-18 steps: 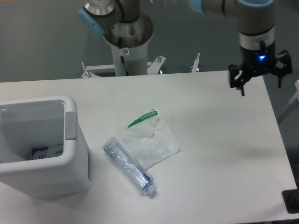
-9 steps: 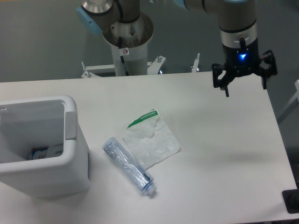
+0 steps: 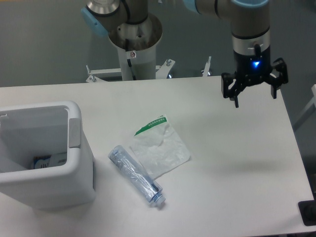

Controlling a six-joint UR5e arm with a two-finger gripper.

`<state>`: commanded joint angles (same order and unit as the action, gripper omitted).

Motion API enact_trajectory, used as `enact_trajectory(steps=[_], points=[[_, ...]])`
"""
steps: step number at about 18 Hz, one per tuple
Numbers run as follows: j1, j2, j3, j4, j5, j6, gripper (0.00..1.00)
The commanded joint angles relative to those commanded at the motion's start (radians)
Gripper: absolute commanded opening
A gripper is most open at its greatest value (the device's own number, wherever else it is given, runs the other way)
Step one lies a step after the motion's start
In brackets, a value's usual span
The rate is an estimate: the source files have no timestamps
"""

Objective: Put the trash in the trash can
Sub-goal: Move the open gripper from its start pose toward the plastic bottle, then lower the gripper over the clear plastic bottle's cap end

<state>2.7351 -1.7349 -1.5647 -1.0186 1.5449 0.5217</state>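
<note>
White tabletop [image 3: 237,148], single fixed view. Gripper [image 3: 253,94] hangs above the far right of the table, fingers spread wide, holding nothing. Plastic bottle [image 3: 137,175] lies flat near centre, its side touching the plastic bag [image 3: 160,148] beside it. Trash can [image 3: 74,148] stands at the left edge, near the bottle, opening upward. Judgement: approach step in hand, no trash yet grasped. Next move calls for travel leftward and descent over the bottle, fingers straddling its body.
</note>
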Motion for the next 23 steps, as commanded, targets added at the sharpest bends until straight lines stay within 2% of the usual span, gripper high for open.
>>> enact_trajectory(steps=[3, 8, 12, 15, 19, 23], points=[[0.012, -0.008, 0.009, 0.011, -0.06, -0.043, 1.0], [0.041, -0.009, 0.005, 0.018, -0.083, -0.115, 1.0], [0.029, -0.014, -0.012, 0.018, -0.104, -0.242, 1.0], [0.008, -0.015, -0.06, 0.02, -0.138, -0.252, 1.0], [-0.041, -0.035, -0.08, 0.025, -0.143, -0.278, 1.0], [-0.126, -0.112, -0.06, 0.028, -0.14, -0.334, 1.0]])
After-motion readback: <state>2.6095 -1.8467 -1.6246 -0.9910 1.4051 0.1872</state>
